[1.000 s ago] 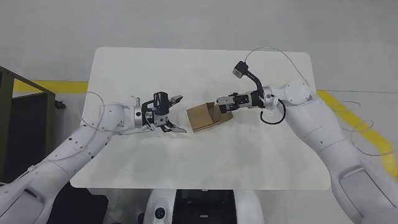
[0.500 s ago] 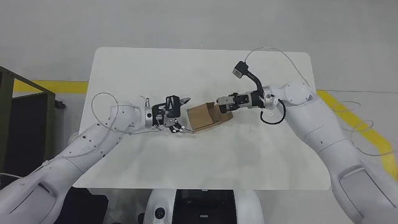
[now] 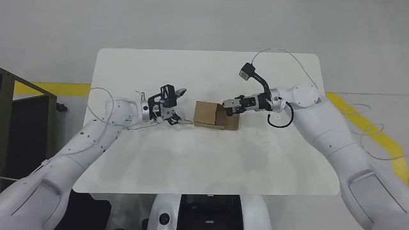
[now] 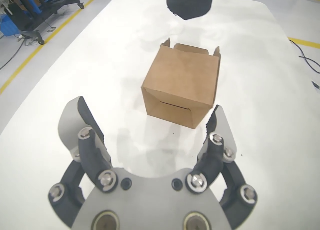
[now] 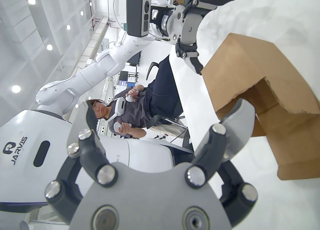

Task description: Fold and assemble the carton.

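A brown carton (image 3: 213, 115) lies on its side in the middle of the white table (image 3: 128, 70). Its closed end faces my left gripper (image 3: 178, 107) and its flapped, open end faces my right gripper (image 3: 228, 107). In the left wrist view the carton (image 4: 181, 85) sits just beyond my left gripper (image 4: 148, 109), which is open, apart from the carton and holds nothing. In the right wrist view my right gripper (image 5: 165, 110) is open, with one finger (image 5: 240, 115) at the mouth of the carton (image 5: 250, 65). Across the carton, the left gripper (image 5: 207, 29) stands spread.
A dark green cabinet (image 3: 19, 121) stands off the table's left side, beside yellow floor tape (image 3: 64, 88). Bare table surface lies in front of and behind the carton.
The carton has turned from a slanted pose to square with the table. My left gripper came in against its closed end, then drew back a little. The right arm has stayed put.
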### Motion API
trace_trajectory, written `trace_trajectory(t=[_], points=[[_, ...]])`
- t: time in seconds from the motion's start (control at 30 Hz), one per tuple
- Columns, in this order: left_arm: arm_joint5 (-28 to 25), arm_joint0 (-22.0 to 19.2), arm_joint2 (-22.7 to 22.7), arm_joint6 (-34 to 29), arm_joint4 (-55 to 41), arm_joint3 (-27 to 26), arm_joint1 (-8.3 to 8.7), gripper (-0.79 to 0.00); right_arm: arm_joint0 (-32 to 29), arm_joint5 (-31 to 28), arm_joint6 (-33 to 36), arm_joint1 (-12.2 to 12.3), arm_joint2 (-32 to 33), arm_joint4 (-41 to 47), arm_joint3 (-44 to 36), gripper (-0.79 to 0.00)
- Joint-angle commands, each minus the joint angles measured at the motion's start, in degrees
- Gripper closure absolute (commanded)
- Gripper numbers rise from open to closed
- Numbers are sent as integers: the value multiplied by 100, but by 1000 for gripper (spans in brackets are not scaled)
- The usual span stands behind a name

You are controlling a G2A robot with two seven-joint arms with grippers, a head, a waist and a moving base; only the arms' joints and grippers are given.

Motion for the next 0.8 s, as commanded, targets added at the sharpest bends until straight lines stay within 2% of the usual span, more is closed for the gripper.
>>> trace_trajectory(t=[0.0,0.13,0.33,0.63,0.77], points=[[-221,-53,10,86,203,13,9,-785,0,0,0,0,0,0,0,-785],[-494,-238,57,552,696,145,3,-785,0,0,0,0,0,0,0,-785],[-615,-648,365,1193,1271,555,-178,-785,0,0,0,0,0,0,0,-785],[-681,-1090,889,1633,1623,1192,-558,-785,-292,458,-322,131,192,-592,-465,-785],[-678,-1103,901,1647,1627,1216,-570,-785,-733,679,-694,289,486,-818,-892,-785]])
